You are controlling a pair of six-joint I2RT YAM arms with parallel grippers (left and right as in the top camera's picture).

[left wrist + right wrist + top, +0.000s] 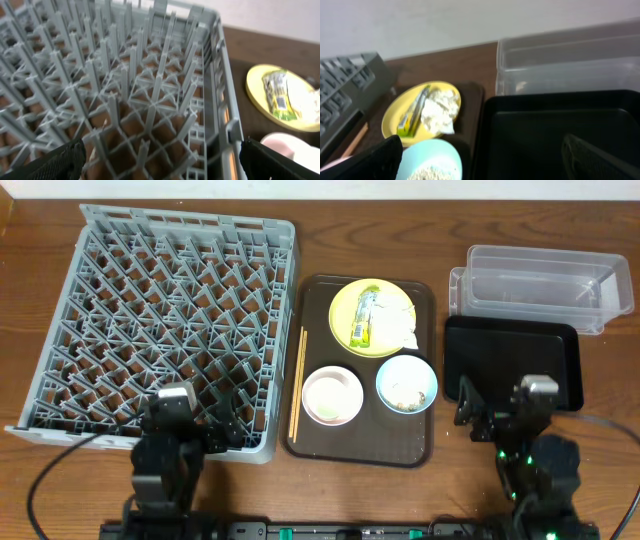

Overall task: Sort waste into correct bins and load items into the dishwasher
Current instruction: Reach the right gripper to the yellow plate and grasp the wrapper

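We are seeing: matte-black left arm (163,452), grey-capped wrist | matte-black right arm (542,458), green lights (500,456) glowing | thin black cables (45,475) trailing

Napkin (399,321) + wrapper (363,318) on yellow plate (341,304); crumbs (405,393) in blue bowl (384,378).

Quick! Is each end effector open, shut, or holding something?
Left end effector: open, holding nothing.
Right end effector: open, holding nothing.
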